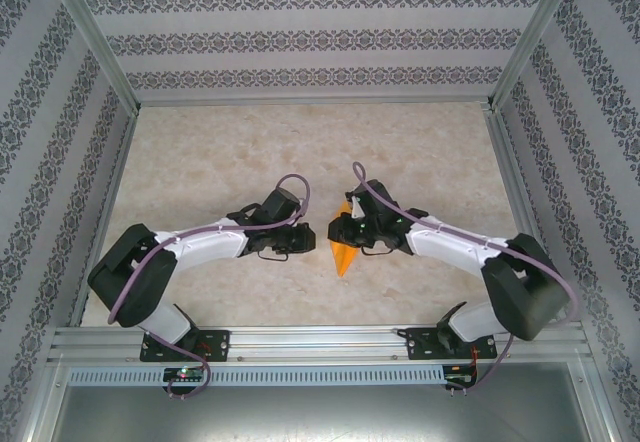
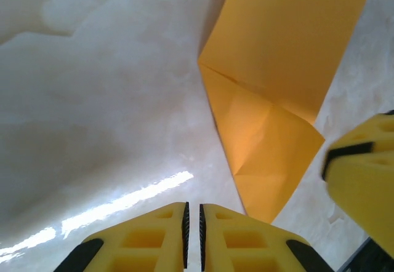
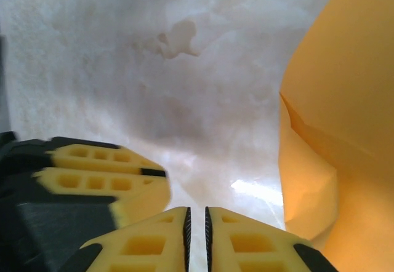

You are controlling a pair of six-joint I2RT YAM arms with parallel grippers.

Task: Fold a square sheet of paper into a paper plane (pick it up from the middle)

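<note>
The square sheet of paper (image 1: 344, 257) is bright orange and folded into a pointed paper plane shape. It lies at the table's middle with its tip toward the near edge. Its middle is hidden under the right gripper (image 1: 336, 230). The left gripper (image 1: 310, 234) sits just left of it. In the left wrist view the creased paper (image 2: 277, 81) is up and to the right of the left gripper (image 2: 192, 213), whose jaws are shut on nothing. In the right wrist view the paper (image 3: 335, 130) rises at the right, beside the right gripper (image 3: 196, 216), also shut and empty.
The marble-look table (image 1: 220, 162) is fenced by metal frame rails (image 1: 110, 172) and patterned walls. The two grippers stand very close, tip to tip. The right gripper's finger (image 2: 363, 192) shows in the left wrist view. The left gripper's fingers (image 3: 98, 173) show in the right wrist view.
</note>
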